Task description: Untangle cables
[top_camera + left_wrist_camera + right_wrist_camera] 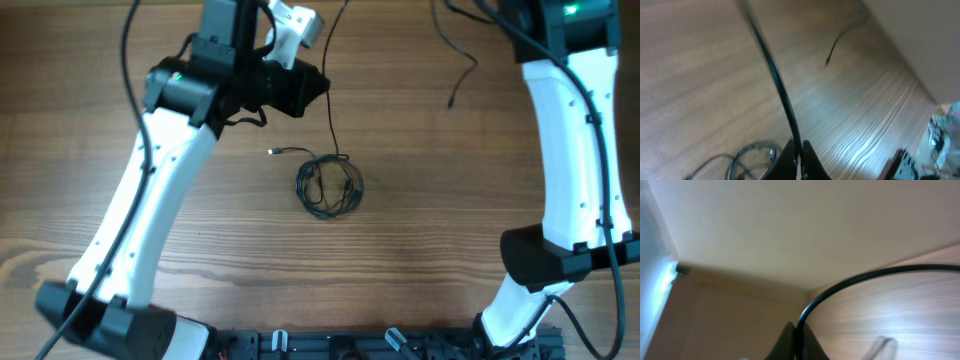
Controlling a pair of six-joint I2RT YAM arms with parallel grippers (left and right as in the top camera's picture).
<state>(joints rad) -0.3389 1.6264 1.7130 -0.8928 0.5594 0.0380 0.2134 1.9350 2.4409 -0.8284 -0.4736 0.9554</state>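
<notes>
Left end effector point(799, 161): fingers together, clamped on a thin black cable strand point(781, 95). From the pinch the strand runs near-straight across the table point(700, 75). In the overhead view its long axis points away from the robot's base.

The strand's near run goes into the coiled bundle point(330, 186), which sits mid-table near the left end effector, on its base side. A short tail with a bright plug tip point(273, 151) sticks out of the bundle toward the left arm.

Right end effector point(796, 342): fingers together on a second strand point(865, 275), which arcs off to the right over the wood. It's off the overhead frame's far edge, well apart from the bundle.

The left arm is nearer. My read is that the next pull goes along the strand's axis, away from the bundle.

No brands, labels or writing legible.
</notes>
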